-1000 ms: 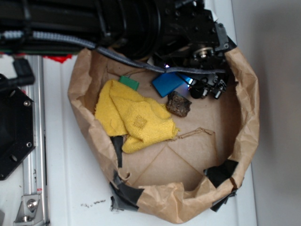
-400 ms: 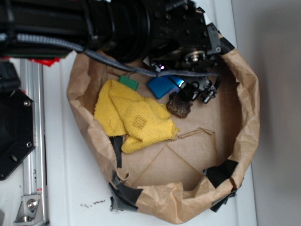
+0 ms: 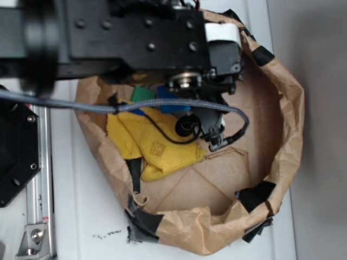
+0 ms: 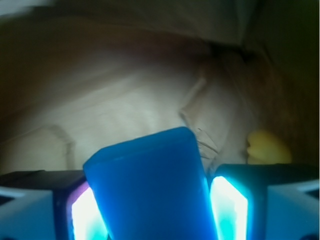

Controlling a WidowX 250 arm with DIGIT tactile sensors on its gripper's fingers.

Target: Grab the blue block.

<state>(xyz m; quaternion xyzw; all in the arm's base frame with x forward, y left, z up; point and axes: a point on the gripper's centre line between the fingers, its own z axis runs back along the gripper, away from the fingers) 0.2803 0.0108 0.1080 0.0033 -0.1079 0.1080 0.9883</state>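
In the wrist view the blue block stands upright between my gripper's two glowing pads, the left pad and the right pad. Both pads press against its sides, and the gripper is shut on it. From the exterior view only a strip of the blue block shows under the black arm and a grey cable. The fingers themselves are hidden beneath the wrist there. All of this sits inside the brown paper bag.
A small green block lies just left of the blue one. A crumpled yellow cloth fills the bag's left half. Black tape patches the bag's rim. A black mount and metal rail stand at left.
The arm has swung left and forward, now covering the bag's upper middle. The blue block has shifted left with it. The dark rock seen earlier is now hidden under the wrist.
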